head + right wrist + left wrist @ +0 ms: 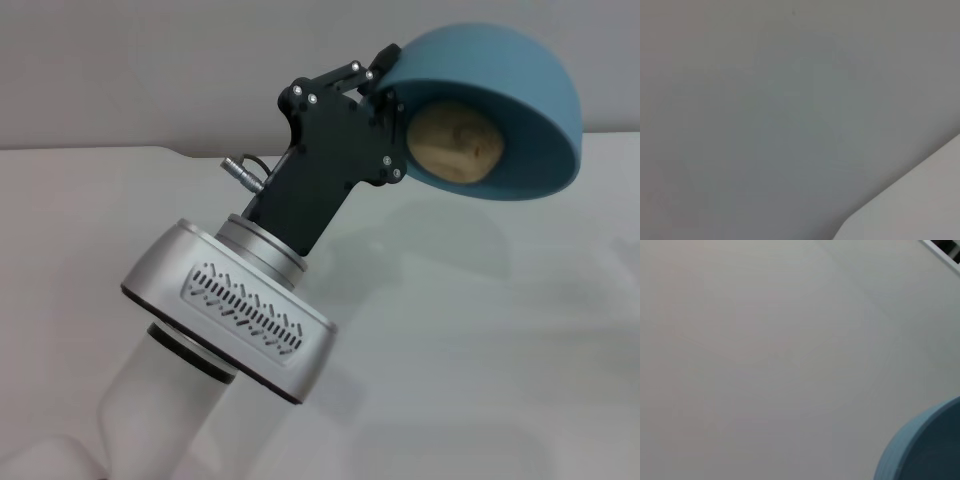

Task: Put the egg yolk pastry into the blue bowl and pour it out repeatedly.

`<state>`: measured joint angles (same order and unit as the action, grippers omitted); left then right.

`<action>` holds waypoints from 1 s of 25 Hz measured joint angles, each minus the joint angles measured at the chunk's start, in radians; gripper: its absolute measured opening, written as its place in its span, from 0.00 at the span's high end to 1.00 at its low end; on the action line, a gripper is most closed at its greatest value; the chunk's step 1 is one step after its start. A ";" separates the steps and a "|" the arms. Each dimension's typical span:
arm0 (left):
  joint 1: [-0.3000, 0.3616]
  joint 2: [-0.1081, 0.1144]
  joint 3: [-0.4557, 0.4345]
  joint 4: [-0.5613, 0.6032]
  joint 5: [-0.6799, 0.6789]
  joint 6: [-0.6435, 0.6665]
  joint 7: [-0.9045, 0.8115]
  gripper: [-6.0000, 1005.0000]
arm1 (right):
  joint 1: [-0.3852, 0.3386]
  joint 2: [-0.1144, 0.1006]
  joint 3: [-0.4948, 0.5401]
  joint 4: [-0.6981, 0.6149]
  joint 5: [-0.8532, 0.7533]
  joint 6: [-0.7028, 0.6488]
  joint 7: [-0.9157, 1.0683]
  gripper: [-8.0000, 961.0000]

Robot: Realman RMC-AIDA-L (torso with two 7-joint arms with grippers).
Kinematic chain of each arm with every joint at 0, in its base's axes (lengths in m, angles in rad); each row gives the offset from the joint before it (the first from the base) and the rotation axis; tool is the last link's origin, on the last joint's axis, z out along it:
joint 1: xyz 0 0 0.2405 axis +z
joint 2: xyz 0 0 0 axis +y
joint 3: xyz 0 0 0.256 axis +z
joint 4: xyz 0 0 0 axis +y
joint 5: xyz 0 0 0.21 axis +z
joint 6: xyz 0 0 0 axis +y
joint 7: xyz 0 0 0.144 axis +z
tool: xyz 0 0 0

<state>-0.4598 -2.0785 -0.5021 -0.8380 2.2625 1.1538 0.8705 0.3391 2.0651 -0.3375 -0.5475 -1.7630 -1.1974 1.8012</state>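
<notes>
In the head view my left gripper (392, 90) is raised high over the white table (500, 330), shut on the rim of the blue bowl (520, 95). The bowl is tipped steeply, its opening facing down and toward the camera. The egg yolk pastry (456, 141), a pale tan lump, lies inside against the lower wall close to the rim. The left wrist view catches only a curved part of the blue bowl (925, 450) above the bare table. My right gripper is out of view; its wrist camera sees only a grey surface and a white corner.
The white table spreads out below the bowl and to the right. A grey wall stands behind the table's far edge (100, 148). The left arm's silver wrist housing (235, 305) fills the lower left of the head view.
</notes>
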 joint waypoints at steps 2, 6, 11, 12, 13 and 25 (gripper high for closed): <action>0.002 0.000 0.001 -0.003 0.000 0.019 0.020 1.00 | 0.000 0.001 0.000 0.000 0.009 -0.002 0.000 0.62; 0.007 0.000 0.003 -0.004 -0.021 0.080 0.027 1.00 | -0.003 0.002 0.000 0.004 0.042 -0.005 -0.001 0.62; 0.005 0.000 0.006 0.004 -0.054 0.117 0.024 1.00 | -0.005 0.001 0.000 0.005 0.048 -0.008 -0.001 0.62; 0.005 0.000 0.008 0.004 -0.054 0.127 0.024 1.00 | -0.005 0.001 0.000 0.005 0.048 -0.009 -0.001 0.62; 0.004 0.000 0.009 0.005 -0.054 0.133 0.023 1.00 | -0.004 0.001 0.000 0.005 0.048 -0.009 -0.001 0.62; -0.009 0.000 0.028 0.023 -0.065 0.198 -0.012 1.00 | 0.002 0.000 -0.001 0.003 0.048 -0.010 -0.001 0.62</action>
<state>-0.4692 -2.0785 -0.4741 -0.8146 2.1972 1.3521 0.8586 0.3410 2.0647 -0.3383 -0.5441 -1.7149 -1.2073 1.8004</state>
